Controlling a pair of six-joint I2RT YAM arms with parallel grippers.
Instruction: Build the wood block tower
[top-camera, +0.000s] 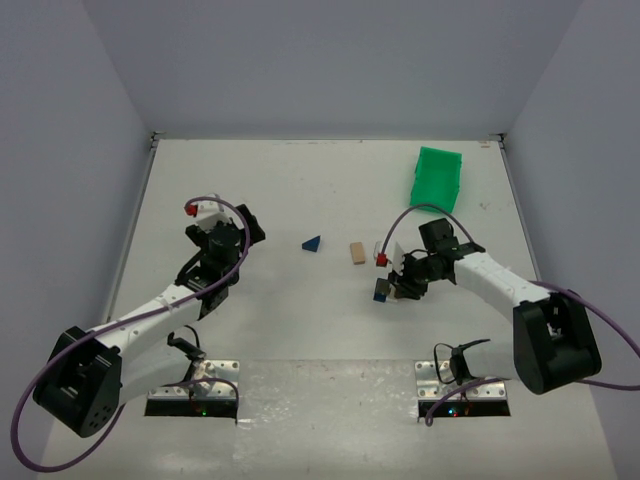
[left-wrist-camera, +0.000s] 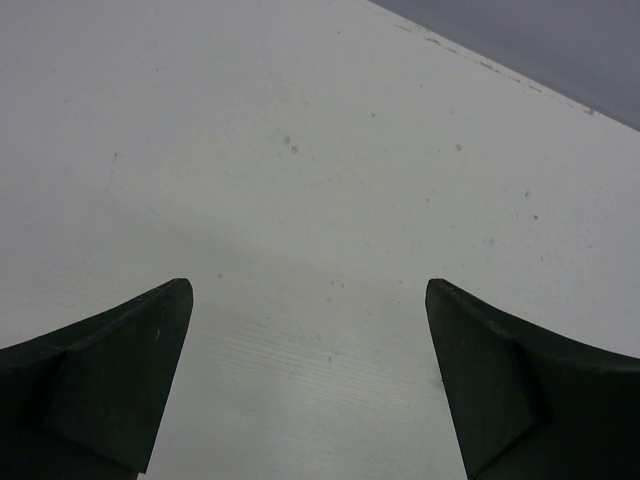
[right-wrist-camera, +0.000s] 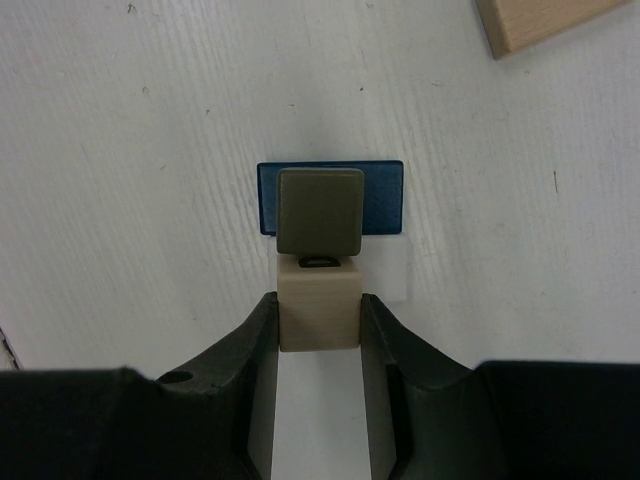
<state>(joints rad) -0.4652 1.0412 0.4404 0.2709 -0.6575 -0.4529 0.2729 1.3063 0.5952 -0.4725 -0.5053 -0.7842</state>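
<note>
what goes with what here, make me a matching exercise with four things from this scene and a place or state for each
Things:
1. blue wedge
2. green bin
3. left gripper
4. right gripper

Places or states:
A. at the far right of the table
B. open, nothing between its fingers
C. shut on a tan block
D. lying by itself, just left of the flat tan block

Pairs: 1-D, 2-A, 3-B, 4-C
</note>
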